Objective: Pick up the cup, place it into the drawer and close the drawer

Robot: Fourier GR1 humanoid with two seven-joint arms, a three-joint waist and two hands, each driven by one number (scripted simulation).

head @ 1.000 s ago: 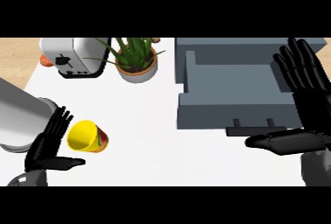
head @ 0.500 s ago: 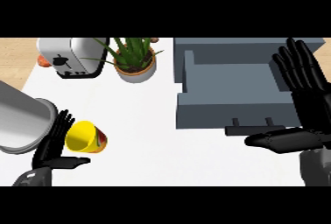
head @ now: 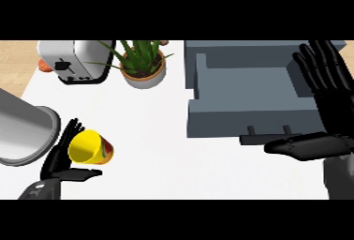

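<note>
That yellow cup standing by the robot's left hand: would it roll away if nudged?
Probably not. The yellow cup stands upright on the white counter, so it would not roll unless it tipped over. It looks stiff and light, and the open left hand beside it might stop it.

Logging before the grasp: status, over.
Left hand open against the yellow cup, not gripping. Right hand open, upright over the open drawer. Counter between cup and drawer clear.

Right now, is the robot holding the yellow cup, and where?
Not yet. The left hand is open beside the yellow cup, fingers straight behind it. The right hand is open and holds nothing.
</note>
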